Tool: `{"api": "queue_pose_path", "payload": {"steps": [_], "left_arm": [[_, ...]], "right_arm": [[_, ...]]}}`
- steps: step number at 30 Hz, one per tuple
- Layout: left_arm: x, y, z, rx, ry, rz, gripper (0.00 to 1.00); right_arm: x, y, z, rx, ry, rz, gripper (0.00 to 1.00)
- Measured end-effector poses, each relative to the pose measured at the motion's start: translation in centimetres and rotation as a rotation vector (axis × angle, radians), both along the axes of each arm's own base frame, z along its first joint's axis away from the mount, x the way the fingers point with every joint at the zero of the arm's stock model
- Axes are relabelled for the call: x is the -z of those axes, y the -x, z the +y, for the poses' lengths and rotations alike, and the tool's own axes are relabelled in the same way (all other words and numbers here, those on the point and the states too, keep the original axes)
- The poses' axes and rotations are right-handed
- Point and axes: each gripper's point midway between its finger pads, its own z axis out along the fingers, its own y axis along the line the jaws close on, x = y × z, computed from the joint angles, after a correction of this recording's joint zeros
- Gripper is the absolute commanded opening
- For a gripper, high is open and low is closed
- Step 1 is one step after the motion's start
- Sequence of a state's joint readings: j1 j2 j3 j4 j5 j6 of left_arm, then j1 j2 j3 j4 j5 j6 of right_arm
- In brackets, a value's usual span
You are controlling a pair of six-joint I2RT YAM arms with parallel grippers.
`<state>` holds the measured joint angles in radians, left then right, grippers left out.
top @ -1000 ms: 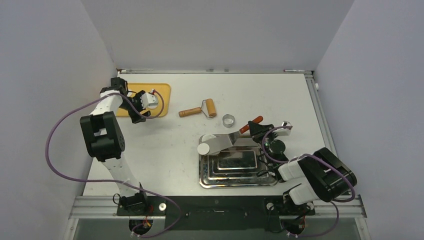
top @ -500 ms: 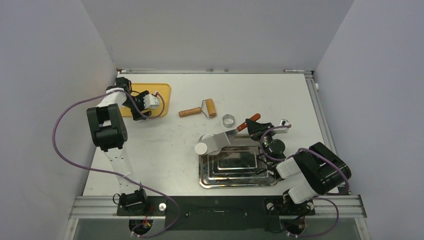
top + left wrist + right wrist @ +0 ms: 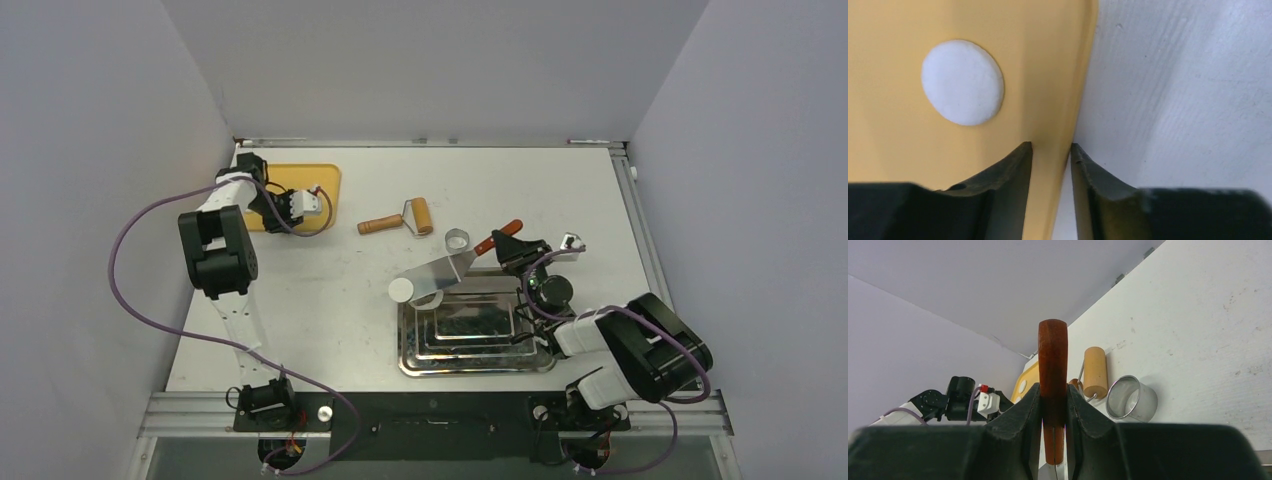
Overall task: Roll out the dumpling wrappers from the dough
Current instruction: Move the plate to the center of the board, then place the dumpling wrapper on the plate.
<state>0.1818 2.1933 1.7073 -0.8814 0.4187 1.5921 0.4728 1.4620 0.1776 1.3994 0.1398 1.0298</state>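
My right gripper is shut on the red-brown handle of a metal spatula, seen clamped between the fingers in the right wrist view. One small white dough piece lies on the blade tip, held above the left end of the steel tray. My left gripper is at the yellow board. In the left wrist view its nearly closed jaws straddle the board's edge, with another white dough piece on the board just beyond. No flattened wrapper shows.
A wooden rolling pin lies on the table behind the spatula, and a small shiny metal ring stands beside it. Both also show in the right wrist view, rolling pin and ring. Walls close in on the left, back and right.
My right gripper has raised the spatula a little, with the dough still on the blade. My left gripper has dipped a little; it stays at the board.
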Motion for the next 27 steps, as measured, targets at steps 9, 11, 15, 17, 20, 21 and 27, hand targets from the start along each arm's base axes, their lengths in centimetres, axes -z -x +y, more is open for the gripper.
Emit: {"api": "queue_pose_path", "payload": {"steps": [9, 11, 15, 17, 20, 21, 27], "left_arm": [[0.6, 4.5, -1.8, 0.06, -0.099, 0.044, 0.06], [0.7, 6.5, -3.0, 0.086, -0.123, 0.064, 0.05], [0.7, 9.9, -4.6, 0.103, -0.139, 0.109, 0.05], [0.7, 11.2, -5.0, 0.094, -0.134, 0.125, 0.05], [0.7, 14.0, -5.5, 0.095, -0.126, 0.149, 0.05], [0.7, 15.0, -5.9, 0.102, -0.126, 0.158, 0.05], [0.8, 19.1, -8.4, 0.162, -0.128, 0.203, 0.05]], "right_arm": [[-1.2, -0.1, -0.1, 0.006, 0.0, -0.025, 0.08], [-1.4, -0.3, -0.1, 0.01, -0.002, -0.029, 0.08], [-2.4, -0.9, 0.1, 0.016, -0.011, -0.051, 0.08], [-3.0, -1.3, 0.3, 0.02, -0.015, -0.064, 0.08], [-3.9, -2.3, 0.8, 0.026, -0.018, -0.081, 0.08], [-4.1, -2.7, 1.1, 0.026, -0.018, -0.084, 0.08], [-3.6, -5.7, 5.2, -0.011, 0.003, -0.081, 0.08]]}}
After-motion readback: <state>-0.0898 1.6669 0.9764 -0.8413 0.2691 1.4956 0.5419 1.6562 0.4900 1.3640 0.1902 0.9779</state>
